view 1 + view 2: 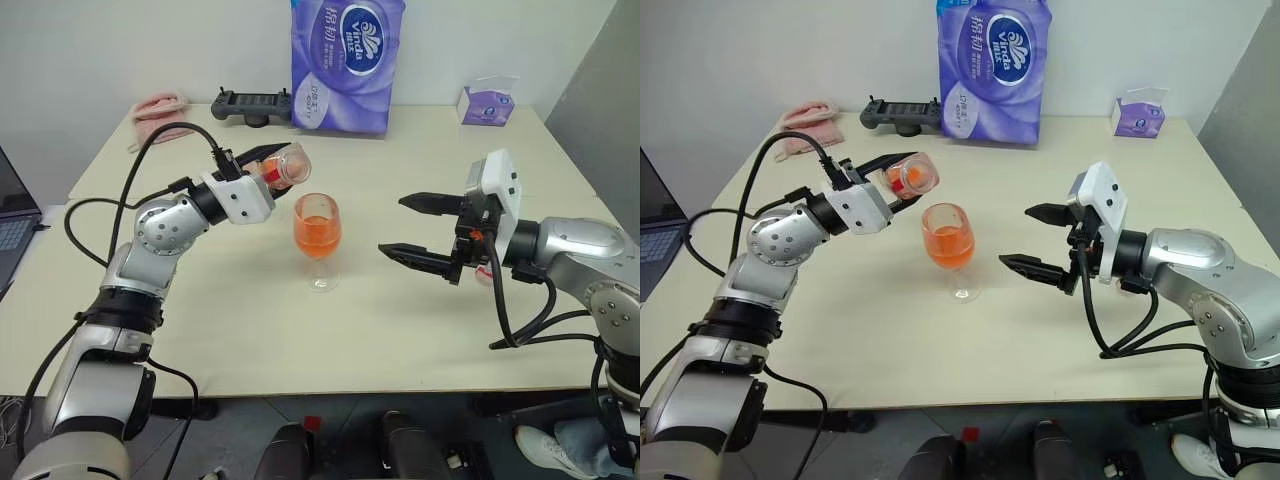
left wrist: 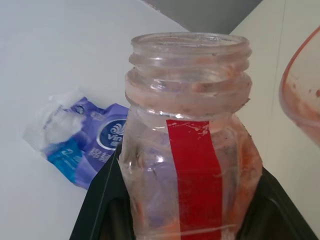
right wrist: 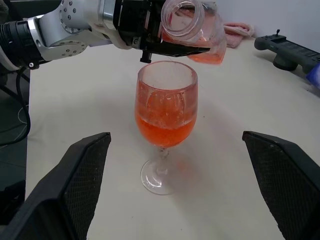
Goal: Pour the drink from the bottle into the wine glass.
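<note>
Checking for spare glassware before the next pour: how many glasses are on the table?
1. The wine glass stands mid-table between the two grippers, partly filled with orange drink. Nothing could hide another except the tissue pack at the back.

silver jointed arms, black cables looped alongside, white wrist housings, black two-finger grippers.

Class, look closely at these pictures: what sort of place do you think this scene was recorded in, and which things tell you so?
Probably an office or lab room used for testing, not a home kitchen. A plain cream rectangular table stands against a bare white wall, with a black handheld controller beside a purple plastic pack of tissue rolls, and an open dark laptop alongside.
</note>
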Robot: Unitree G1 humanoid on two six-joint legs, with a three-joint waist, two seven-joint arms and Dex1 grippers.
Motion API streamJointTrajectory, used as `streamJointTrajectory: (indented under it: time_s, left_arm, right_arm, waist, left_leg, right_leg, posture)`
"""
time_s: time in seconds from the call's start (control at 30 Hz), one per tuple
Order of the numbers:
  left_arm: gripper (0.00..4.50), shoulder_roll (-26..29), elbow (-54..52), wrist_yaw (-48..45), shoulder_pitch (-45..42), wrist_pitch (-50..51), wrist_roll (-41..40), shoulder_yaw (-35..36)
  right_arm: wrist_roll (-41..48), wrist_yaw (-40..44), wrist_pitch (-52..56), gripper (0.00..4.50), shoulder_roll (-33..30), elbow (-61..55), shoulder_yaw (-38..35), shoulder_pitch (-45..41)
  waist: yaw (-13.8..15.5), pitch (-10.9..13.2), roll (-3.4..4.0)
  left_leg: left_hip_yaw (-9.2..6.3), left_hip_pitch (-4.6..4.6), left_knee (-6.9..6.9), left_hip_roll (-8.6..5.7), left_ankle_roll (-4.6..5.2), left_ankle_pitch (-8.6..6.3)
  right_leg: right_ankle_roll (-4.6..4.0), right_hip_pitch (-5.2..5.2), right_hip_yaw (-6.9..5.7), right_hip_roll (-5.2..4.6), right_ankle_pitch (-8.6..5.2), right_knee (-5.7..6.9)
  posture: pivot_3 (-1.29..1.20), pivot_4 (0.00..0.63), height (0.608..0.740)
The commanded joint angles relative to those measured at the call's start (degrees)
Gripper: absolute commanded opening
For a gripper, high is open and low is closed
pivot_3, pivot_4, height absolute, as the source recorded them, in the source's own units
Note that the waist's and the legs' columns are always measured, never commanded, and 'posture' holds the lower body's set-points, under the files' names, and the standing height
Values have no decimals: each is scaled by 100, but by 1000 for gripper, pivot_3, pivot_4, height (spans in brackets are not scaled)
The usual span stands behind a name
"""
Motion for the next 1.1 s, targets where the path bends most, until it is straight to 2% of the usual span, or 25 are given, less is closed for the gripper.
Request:
streamJointTrajectory:
  time_s: [0.03, 0.13, 0.23, 0.4, 0.53, 0.63, 0.73, 0.87, 1.1]
  left_arm:
    - [1692, -130, -634, 152, 178, 1228, -914, 715]
    - [1691, -323, -922, 635, 312, 2396, -1262, 1189]
    - [1691, -541, -943, 1530, 431, 3707, -1549, 1824]
    - [1691, -898, -889, 2105, 587, 4396, -1909, 2525]
    - [1690, -990, -576, 2143, 758, 4450, -1954, 2800]
    - [1690, -1070, -384, 1825, 951, 4258, -2062, 2907]
    - [1690, -1047, -103, 1580, 1135, 3813, -1890, 2882]
    - [1690, -1044, 118, 1507, 1202, 3700, -1865, 2923]
    - [4021, -994, 128, 1557, 1352, 3616, -1727, 2904]
  right_arm:
    - [-78, -80, -167, 4500, 204, 180, -2, -543]
    - [-235, -175, -165, 4500, 384, 441, 111, -951]
    - [-575, -610, 215, 4500, 781, 1015, 490, -1729]
    - [-575, -589, 593, 4500, 1084, 1236, 725, -2270]
    - [-453, -579, 888, 4500, 1330, 1257, 721, -2517]
    - [-448, -549, 960, 4500, 1452, 1236, 750, -2613]
    - [-473, -525, 965, 4500, 1473, 1236, 760, -2644]
    - [-485, -477, 968, 4500, 1439, 1203, 750, -2640]
    - [-555, -471, 950, 4500, 1428, 1170, 741, -2593]
  waist:
    - [-13, 0, 0]
    - [-43, 0, 1]
    - [-77, 0, 1]
    - [-42, 0, 1]
    - [3, -1, 0]
    - [4, -1, 0]
    - [6, -1, -1]
    - [8, -1, -1]
    - [1, -2, -1]
  left_leg:
    - [0, 0, 0, 0, 0, 0]
    - [5, 9, 0, 3, 0, 0]
    - [-2, 12, -1, 3, 0, 0]
    - [-14, 1, -4, 4, -1, 0]
    - [-12, -10, -1, 4, -3, 1]
    - [-5, -5, 1, 1, -2, 1]
    - [-8, -5, 0, 0, -3, 1]
    - [-9, -6, 0, -1, -3, 1]
    - [-7, -4, -1, 0, -2, 1]
  right_leg:
    - [0, 0, 0, 0, 0, 0]
    - [0, -1, 4, 1, 0, 7]
    - [0, -2, 1, 11, 0, 12]
    - [-1, -9, -7, 8, 0, 9]
    - [-2, -15, -3, -13, 1, 7]
    - [-2, -13, 3, -14, 2, 7]
    - [-2, -13, -2, -13, 1, 8]
    - [-2, -13, -3, -13, 2, 8]
    - [-2, -13, -2, -12, 2, 9]
  posture:
    - [0, 150, 740]
    - [0, 150, 740]
    - [0, 150, 740]
    - [0, 150, 740]
    - [0, 150, 740]
    - [0, 150, 740]
    - [0, 150, 740]
    - [0, 150, 740]
    - [0, 150, 740]
